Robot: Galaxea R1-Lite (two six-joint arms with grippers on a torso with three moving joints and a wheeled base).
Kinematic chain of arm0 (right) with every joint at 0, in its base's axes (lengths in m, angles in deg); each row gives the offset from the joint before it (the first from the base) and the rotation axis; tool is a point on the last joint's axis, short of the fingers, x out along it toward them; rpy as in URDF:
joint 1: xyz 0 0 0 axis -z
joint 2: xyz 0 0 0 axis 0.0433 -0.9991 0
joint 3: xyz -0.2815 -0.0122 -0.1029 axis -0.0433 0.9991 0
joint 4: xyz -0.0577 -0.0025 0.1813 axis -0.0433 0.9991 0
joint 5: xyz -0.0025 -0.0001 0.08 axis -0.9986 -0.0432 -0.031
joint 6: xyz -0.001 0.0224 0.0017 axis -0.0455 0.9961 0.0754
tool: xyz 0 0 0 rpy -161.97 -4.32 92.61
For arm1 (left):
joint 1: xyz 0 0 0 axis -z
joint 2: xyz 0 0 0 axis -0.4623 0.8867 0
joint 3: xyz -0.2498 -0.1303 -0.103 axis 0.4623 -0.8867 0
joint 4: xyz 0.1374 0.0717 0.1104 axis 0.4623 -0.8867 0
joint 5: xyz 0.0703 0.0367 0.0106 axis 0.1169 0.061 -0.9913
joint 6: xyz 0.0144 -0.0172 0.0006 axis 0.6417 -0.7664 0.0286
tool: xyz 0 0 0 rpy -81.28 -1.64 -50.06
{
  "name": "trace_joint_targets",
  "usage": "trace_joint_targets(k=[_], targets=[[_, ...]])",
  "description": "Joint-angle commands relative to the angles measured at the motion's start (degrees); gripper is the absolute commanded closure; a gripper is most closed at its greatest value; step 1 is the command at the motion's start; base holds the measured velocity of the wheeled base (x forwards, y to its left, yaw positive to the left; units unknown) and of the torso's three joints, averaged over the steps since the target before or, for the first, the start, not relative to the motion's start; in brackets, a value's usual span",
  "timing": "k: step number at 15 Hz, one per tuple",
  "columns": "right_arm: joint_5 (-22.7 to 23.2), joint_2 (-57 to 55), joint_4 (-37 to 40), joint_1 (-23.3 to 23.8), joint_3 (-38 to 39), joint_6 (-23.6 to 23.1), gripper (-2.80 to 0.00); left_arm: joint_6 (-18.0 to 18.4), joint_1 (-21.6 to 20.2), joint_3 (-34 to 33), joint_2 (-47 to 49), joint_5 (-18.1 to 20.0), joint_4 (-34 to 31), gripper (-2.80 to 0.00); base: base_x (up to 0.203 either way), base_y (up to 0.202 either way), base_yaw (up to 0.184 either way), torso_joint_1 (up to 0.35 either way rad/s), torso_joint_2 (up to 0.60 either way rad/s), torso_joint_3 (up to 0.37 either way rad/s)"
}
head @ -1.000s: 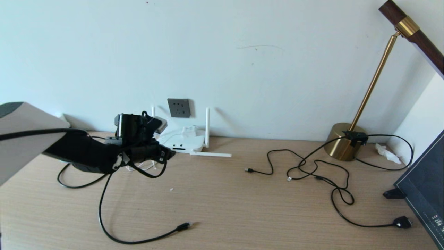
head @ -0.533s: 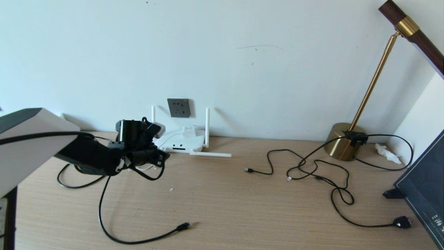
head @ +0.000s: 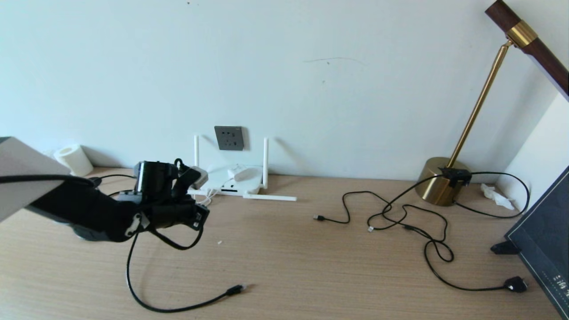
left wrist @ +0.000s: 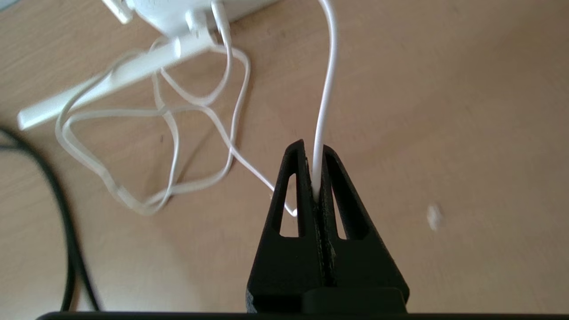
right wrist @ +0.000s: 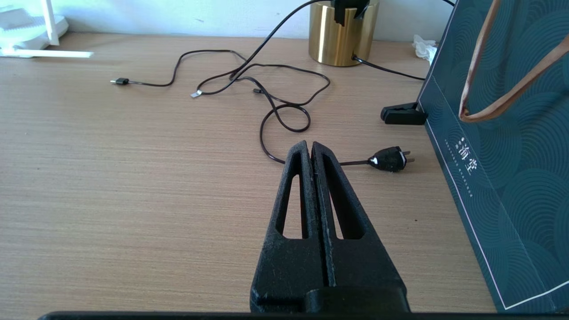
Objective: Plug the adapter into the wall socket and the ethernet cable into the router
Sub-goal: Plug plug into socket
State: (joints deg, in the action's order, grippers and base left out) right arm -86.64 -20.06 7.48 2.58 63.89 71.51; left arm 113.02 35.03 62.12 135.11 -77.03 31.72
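Adapter cord [left wrist: 323, 111] is being pinched by left gripper [left wrist: 314, 178] jaws above counter [head: 311, 266]; right gripper [right wrist: 310, 151] jaws are being kept together.

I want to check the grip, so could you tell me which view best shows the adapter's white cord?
The left wrist view: the white cord runs pinched inside the left pincer. The head view shows only a thin trace; the right wrist view shows none.

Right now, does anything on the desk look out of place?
Yes. Two router antennas lie flat on the desk instead of standing. The left gripper has pinched only the adapter's thin white cord, not its body.
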Motion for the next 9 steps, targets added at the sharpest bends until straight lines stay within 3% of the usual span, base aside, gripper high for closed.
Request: trace_joint_targets(k=[1, 9], targets=[[0.00, 0.00, 0.00, -0.01, 0.00, 0.00, 0.00, 1.23, 0.02, -8.38, -11.02, 0.39, 0.13, 0.00, 0.000, 0.000, 0.000, 0.000, 0.00, 0.000], [0.00, 0.00, 0.00, -0.01, 0.00, 0.00, 0.00, 2.78, 1.47, -48.43, -40.63, 1.83, -0.38, 0.00, 0.000, 0.000, 0.000, 0.000, 0.00, 0.000]])
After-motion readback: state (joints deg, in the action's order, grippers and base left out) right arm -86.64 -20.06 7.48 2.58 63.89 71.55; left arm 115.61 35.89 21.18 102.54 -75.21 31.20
